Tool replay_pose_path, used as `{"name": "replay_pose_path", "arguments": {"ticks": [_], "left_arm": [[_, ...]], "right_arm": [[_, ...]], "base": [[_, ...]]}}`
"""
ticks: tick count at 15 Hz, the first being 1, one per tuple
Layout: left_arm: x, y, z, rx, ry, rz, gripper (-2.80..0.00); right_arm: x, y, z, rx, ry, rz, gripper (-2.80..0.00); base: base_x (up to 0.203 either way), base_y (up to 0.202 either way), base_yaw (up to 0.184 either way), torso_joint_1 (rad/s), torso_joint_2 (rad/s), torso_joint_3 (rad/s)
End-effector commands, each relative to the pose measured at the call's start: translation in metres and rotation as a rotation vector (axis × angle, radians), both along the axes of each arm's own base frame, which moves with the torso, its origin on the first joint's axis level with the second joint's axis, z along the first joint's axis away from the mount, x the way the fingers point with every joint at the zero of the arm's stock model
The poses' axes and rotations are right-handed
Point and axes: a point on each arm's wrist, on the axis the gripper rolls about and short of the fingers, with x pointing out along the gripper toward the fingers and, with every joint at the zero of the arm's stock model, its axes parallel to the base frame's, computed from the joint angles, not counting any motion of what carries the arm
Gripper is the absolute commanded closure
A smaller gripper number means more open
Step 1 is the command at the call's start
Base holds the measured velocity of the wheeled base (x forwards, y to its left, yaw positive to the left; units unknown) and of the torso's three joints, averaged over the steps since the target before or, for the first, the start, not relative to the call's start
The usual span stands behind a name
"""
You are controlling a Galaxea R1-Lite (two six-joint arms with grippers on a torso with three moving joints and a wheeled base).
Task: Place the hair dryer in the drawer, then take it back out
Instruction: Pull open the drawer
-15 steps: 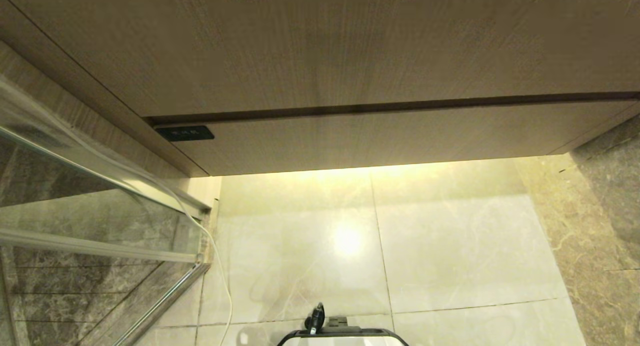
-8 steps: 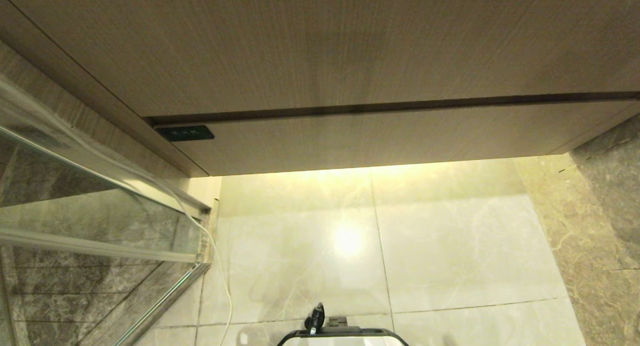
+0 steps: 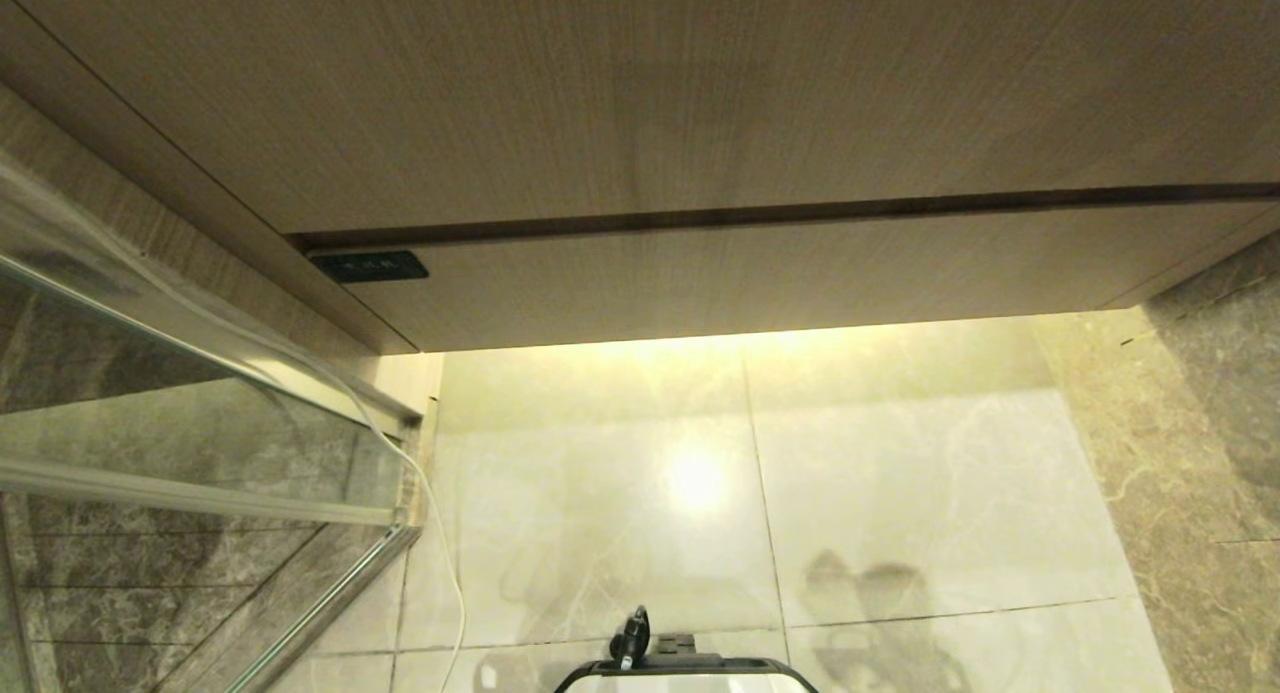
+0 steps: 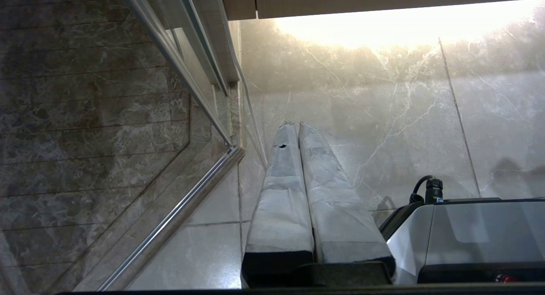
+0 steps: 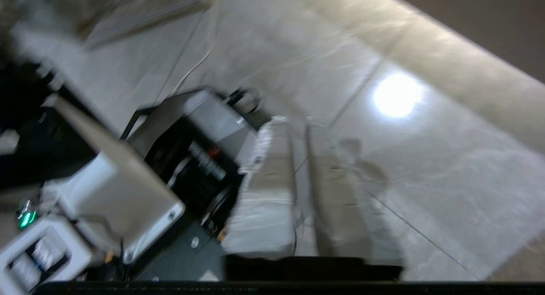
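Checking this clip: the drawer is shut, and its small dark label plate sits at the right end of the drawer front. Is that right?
Not quite. The drawer is shut, but its dark label plate sits at the left end of the drawer front, not the right. The head view shows this.

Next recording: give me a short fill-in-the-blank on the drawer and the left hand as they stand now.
1. The drawer front sits flush with the cabinet, so the drawer is ____.
2. In the head view, the small dark label plate is at the drawer front's ____ end.
3. The left hand hangs over the floor with its fingers pressed ____, holding nothing.

Missing words: closed; left; together
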Motion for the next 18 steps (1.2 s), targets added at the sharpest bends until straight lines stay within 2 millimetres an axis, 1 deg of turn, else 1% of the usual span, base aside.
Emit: {"name": "replay_pose_path", "arguments": {"ticks": [1,3,4,7,9,10,11,12,13,15,17,18], "left_arm": [[0.000,0.000,0.000,0.000,0.000,0.000,0.00],[0.000,0.000,0.000,0.000,0.000,0.000,0.00],[0.000,0.000,0.000,0.001,0.001,0.000,0.00],[0.000,0.000,0.000,0.000,0.000,0.000,0.00],[0.000,0.000,0.000,0.000,0.001,0.000,0.00],[0.000,0.000,0.000,0.001,0.001,0.000,0.00],[0.000,0.000,0.000,0.000,0.001,0.000,0.00],[0.000,0.000,0.000,0.000,0.001,0.000,0.00],[0.000,0.000,0.000,0.000,0.001,0.000,0.00],[0.000,0.000,0.000,0.001,0.000,0.000,0.00],[0.000,0.000,0.000,0.000,0.001,0.000,0.00],[0.000,0.000,0.000,0.000,0.001,0.000,0.00]], "right_arm": [[0.035,0.013,-0.016,-0.118,0.053,0.118,-2.80],[0.049,0.015,-0.031,-0.326,-0.051,0.200,-2.80],[0.060,0.016,-0.037,-0.417,-0.100,0.240,-2.80],[0.091,0.022,-0.052,-0.547,-0.226,0.304,-2.80],[0.118,0.027,-0.052,-0.642,-0.329,0.219,-2.80],[0.132,0.029,-0.050,-0.718,-0.393,0.121,-2.80],[0.145,0.031,-0.053,-0.772,-0.436,0.052,-2.80],[0.159,0.035,-0.063,-0.802,-0.461,0.019,-2.80],[0.167,0.037,-0.071,-0.813,-0.471,0.013,-2.80],[0.176,0.042,-0.085,-0.797,-0.493,0.048,-2.80],[0.182,0.045,-0.092,-0.775,-0.483,0.085,-2.80],[0.184,0.047,-0.095,-0.740,-0.486,0.131,-2.80]], "base": [[0.000,0.000,0.000,0.000,0.00,0.000],[0.000,0.000,0.000,0.000,0.00,0.000],[0.000,0.000,0.000,0.000,0.00,0.000],[0.000,0.000,0.000,0.000,0.00,0.000],[0.000,0.000,0.000,0.000,0.00,0.000],[0.000,0.000,0.000,0.000,0.00,0.000],[0.000,0.000,0.000,0.000,0.00,0.000],[0.000,0.000,0.000,0.000,0.00,0.000],[0.000,0.000,0.000,0.000,0.00,0.000],[0.000,0.000,0.000,0.000,0.00,0.000],[0.000,0.000,0.000,0.000,0.00,0.000],[0.000,0.000,0.000,0.000,0.00,0.000]]}}
